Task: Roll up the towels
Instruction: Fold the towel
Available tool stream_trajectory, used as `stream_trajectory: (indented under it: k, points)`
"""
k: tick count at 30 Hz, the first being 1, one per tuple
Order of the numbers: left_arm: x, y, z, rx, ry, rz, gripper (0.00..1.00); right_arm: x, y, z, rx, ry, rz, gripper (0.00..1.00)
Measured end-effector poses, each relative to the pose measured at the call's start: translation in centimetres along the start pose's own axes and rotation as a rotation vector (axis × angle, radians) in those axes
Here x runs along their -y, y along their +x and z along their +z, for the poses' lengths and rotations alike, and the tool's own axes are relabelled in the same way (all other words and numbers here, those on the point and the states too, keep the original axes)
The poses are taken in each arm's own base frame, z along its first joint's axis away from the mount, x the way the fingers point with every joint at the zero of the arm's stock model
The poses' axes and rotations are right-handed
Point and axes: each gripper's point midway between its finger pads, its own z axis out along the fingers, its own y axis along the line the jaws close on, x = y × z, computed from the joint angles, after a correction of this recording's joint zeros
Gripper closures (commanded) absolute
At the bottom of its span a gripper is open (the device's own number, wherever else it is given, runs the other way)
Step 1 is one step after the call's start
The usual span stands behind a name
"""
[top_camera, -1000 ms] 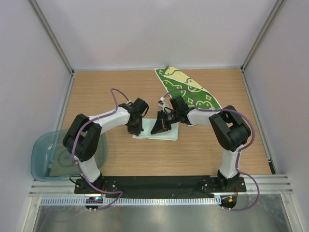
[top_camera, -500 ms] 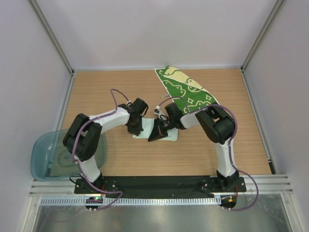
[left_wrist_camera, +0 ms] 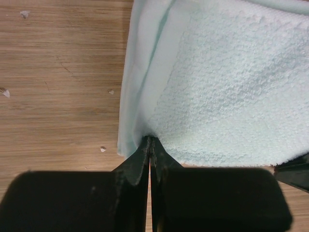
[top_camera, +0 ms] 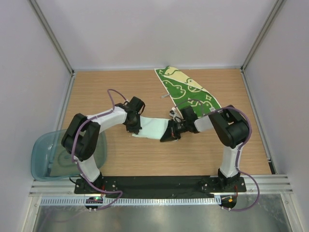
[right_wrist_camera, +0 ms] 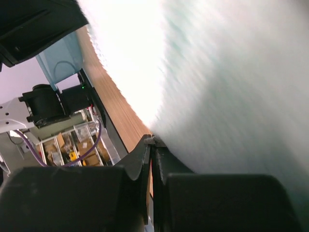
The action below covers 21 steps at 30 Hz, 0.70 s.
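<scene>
The pale mint-blue towel lies flat under both grippers at the table's middle. My left gripper is shut on its left corner; in the left wrist view the closed fingertips pinch the towel's folded edge just above the wood. My right gripper is shut on the towel's near edge, short of its right end, and in the right wrist view its jaws clamp the towel's lower rim, blurred and filling most of the frame. The green patterned towel lies flat at the back right, behind the right arm.
A translucent teal-grey bin sits at the table's near left edge beside the left arm's base, also seen as the bin in the right wrist view. White walls enclose the wooden table on three sides.
The right gripper has swung right and toward the near edge along the pale towel. The left gripper barely shifted.
</scene>
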Motion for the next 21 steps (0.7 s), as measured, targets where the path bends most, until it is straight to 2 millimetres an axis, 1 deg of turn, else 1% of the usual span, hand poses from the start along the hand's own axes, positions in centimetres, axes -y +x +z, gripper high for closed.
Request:
stream_trajectory:
  k: [4,6,13,15,16,17,19,20,21]
  points:
    - [-0.2,-0.2,0.0,0.005,-0.004,-0.005,1.00,1.5,0.2,-2.1,0.044,0.034,0.062,0.94]
    - [-0.2,-0.2,0.0,0.005,-0.003,-0.006,1.00,2.0,0.4,-2.7,0.053,0.030,0.086,0.95]
    - [-0.1,-0.2,0.0,0.004,0.000,-0.006,1.00,2.5,0.6,-3.6,0.068,-0.003,0.129,0.95]
    - [-0.1,-0.2,0.0,0.003,0.000,-0.004,0.97,2.4,0.6,-3.8,0.073,-0.002,0.129,0.94]
    - [-0.1,-0.3,0.0,0.002,0.000,-0.001,0.94,2.3,0.7,-3.9,0.077,0.003,0.129,0.93]
    - [-0.2,-0.3,-0.1,0.003,-0.002,0.003,0.87,2.3,0.8,-4.2,0.085,0.014,0.131,0.92]
    - [-0.5,-0.7,-0.4,0.010,-0.020,0.020,0.77,2.1,1.0,-4.9,0.108,0.047,0.138,0.88]
    - [-0.8,-1.0,-0.6,0.015,-0.036,0.025,0.68,1.7,1.0,-5.6,0.124,0.065,0.137,0.85]
    - [-1.1,-1.3,-0.8,0.022,-0.054,0.036,0.63,1.2,1.0,-6.2,0.141,0.080,0.133,0.83]
